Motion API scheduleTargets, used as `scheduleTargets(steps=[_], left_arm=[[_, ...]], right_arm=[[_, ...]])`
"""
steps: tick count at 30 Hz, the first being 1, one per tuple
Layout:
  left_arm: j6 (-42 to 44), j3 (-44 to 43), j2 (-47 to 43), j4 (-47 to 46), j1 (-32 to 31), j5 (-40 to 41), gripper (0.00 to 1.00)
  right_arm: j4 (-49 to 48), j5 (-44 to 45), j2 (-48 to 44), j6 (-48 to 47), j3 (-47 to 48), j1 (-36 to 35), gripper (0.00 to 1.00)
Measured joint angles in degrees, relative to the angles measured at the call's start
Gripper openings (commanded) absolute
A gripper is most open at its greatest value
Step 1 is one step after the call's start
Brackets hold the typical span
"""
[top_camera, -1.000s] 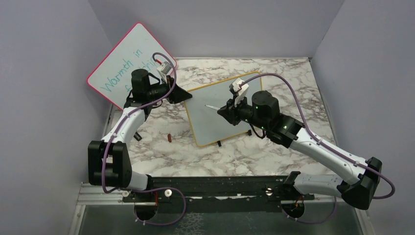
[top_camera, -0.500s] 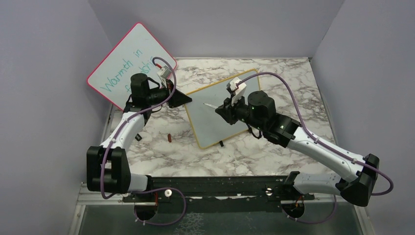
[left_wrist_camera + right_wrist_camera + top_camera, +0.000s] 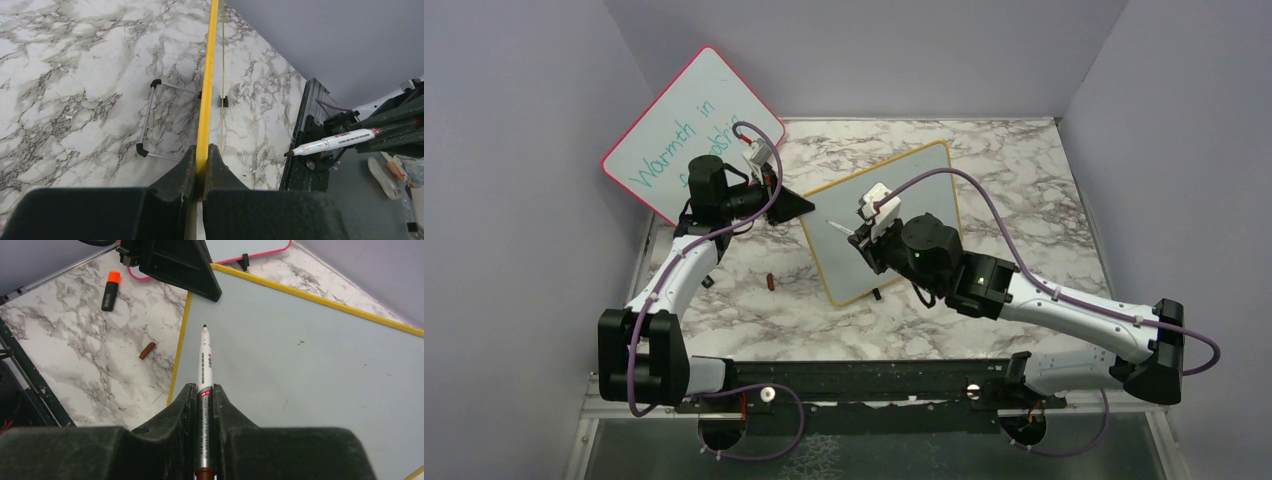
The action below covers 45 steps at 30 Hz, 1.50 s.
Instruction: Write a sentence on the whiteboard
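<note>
Writing has not been started: the whiteboard [image 3: 836, 265] lies near the middle of the desk [image 3: 1024, 170], turned at a slant. It is seen to be bare but for a few tiny specks, and no word of the sentence can be found on it. The yellow frame of the board is pinched tight on the side nearest the left arm by the left fingers [image 3: 185, 167], so the board is judged to be held steady for writing. A white marker [image 3: 205, 360] is squeezed between the right fingers [image 3: 185, 405], with its cap off and its dark tip pointed out over the board, close to that same yellow edge. The tip is not touching the surface. The step in hand is judged to be the lining up of the tip for the first letter. For the next move, the tip would need to be set down softly and drawn away from the pinched edge in small strokes, with room kept for a whole line of words. Lots of bare board is open past the tip on that far side. Little room is found on the other side, where the frame and the left fingers are close by. A pink-framed board [image 3: 674, 130] stands behind the left arm. A small red-brown piece [image 3: 147, 350] and an orange-capped pen [image 3: 110, 287] lie on the desk off that edge, so wide swings that way should be avoided.
</note>
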<state>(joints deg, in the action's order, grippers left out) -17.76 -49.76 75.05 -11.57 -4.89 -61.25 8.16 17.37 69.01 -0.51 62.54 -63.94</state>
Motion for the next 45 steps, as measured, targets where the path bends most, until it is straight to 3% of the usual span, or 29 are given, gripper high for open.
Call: scheduleTargets(steps=[12, 45], left_arm=[[0.3, 0.0, 0.0, 0.4, 0.0, 0.2, 0.00], [0.4, -0.3, 1.1, 0.4, 0.3, 0.2, 0.00]], right_arm=[[-3.4, 9.9, 5.0, -5.7, 0.7, -4.7, 0.01], [-8.9, 12.9, 7.6, -8.2, 0.6, -6.7, 0.01]])
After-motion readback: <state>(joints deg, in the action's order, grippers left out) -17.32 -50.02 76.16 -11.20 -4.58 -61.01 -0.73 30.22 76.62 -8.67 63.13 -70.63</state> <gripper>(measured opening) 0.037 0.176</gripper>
